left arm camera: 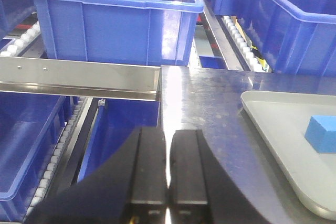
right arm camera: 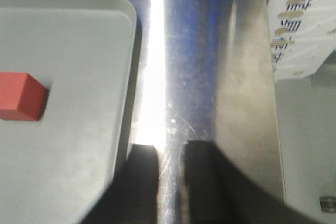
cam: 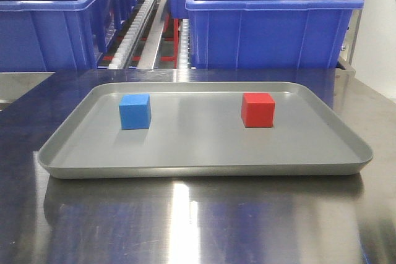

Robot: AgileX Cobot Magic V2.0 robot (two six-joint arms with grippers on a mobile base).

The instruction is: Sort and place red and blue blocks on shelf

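The blue block (cam: pixel 135 110) sits on the left part of a shallow grey tray (cam: pixel 204 156). The red block (cam: pixel 257 109) sits on its right part. The shelf (cam: pixel 141 29), with its white rollers, lies behind the tray. Neither gripper shows in the front view. My left gripper (left arm camera: pixel 168 136) hovers shut and empty over the steel table's left edge. It is left of the tray (left arm camera: pixel 273 129) and the blue block (left arm camera: pixel 321 134). My right gripper (right arm camera: pixel 170 149) is slightly open with nothing between its fingers. It hangs over bare table just right of the tray (right arm camera: pixel 68 51), with the red block (right arm camera: pixel 20 95) off to its left.
Large blue bins (cam: pixel 272 20) (cam: pixel 49 23) stand on the shelf behind the table. The shelf's steel front rail (left arm camera: pixel 79 77) runs left of the table, with more blue bins (left arm camera: pixel 113 19) above and below it. The table's right edge (right arm camera: pixel 273 103) is close to my right gripper.
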